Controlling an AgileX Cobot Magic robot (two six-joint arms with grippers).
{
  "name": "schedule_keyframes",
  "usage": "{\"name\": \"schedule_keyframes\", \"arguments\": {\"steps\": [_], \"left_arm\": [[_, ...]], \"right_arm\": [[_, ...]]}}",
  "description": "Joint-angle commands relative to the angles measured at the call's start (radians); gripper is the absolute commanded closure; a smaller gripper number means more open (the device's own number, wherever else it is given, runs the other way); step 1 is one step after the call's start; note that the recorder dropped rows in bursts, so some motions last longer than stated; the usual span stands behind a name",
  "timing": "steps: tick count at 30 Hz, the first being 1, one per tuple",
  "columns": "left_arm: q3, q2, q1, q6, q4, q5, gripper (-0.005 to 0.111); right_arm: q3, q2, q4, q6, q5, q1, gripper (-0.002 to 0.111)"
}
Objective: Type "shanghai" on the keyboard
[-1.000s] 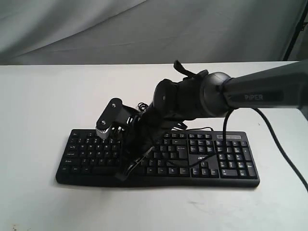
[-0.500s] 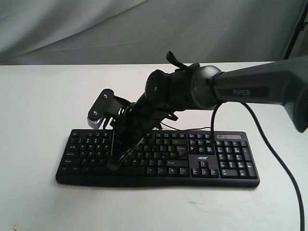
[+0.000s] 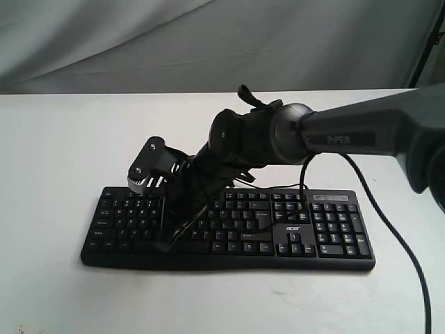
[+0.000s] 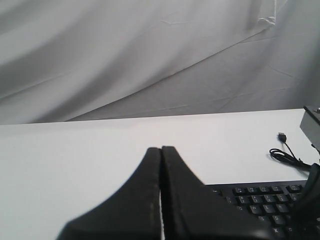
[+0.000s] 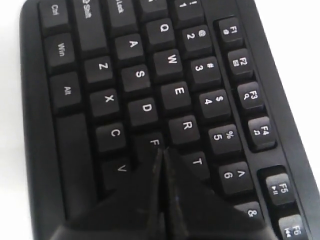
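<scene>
Black Acer keyboard [image 3: 240, 233] lies flat on the white desk [image 3: 55, 139], logo just above its arrow keys. Its thin USB cable [image 4: 287, 156] lies loose on the desk behind the keyboard.

Right arm reaches across the keyboard to its letter block. Right gripper [image 3: 167, 240] points down with the fingers pressed together into one narrow tip, holding nothing. In the right wrist view the right gripper [image 5: 162, 152] has its tip at the edge of the F key [image 5: 154, 142]. The S key [image 5: 140, 75] and A key [image 5: 132, 44] are uncovered nearby. Whether a key is pressed down cannot be told.

Left gripper [image 4: 161, 150] is likewise closed tight and empty, hanging over bare desk off the keyboard's corner and taking no part.

Progress: no screen or typed text is visible, so letters entered cannot be counted. Judging by the tip among the home-row keys, typing appears under way. The H, N and I keys are hidden.
</scene>
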Motion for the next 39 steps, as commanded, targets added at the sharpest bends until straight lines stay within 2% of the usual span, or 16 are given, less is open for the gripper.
{"name": "schedule_keyframes", "arguments": {"steps": [1, 6, 13, 39], "left_arm": [[0.002, -0.002, -0.006, -0.003, 0.0, -0.006, 0.107], [0.002, -0.002, -0.006, -0.003, 0.0, -0.006, 0.107], [0.002, -0.002, -0.006, -0.003, 0.0, -0.006, 0.107], [0.002, -0.002, -0.006, -0.003, 0.0, -0.006, 0.107]], "right_arm": [[-0.003, 0.007, 0.008, -0.017, 0.015, 0.004, 0.108], [-0.003, -0.043, -0.024, -0.009, 0.016, 0.004, 0.108], [-0.003, -0.079, -0.132, 0.102, 0.041, -0.004, 0.108], [0.014, -0.019, -0.127, 0.104, 0.033, -0.01, 0.108]]}}
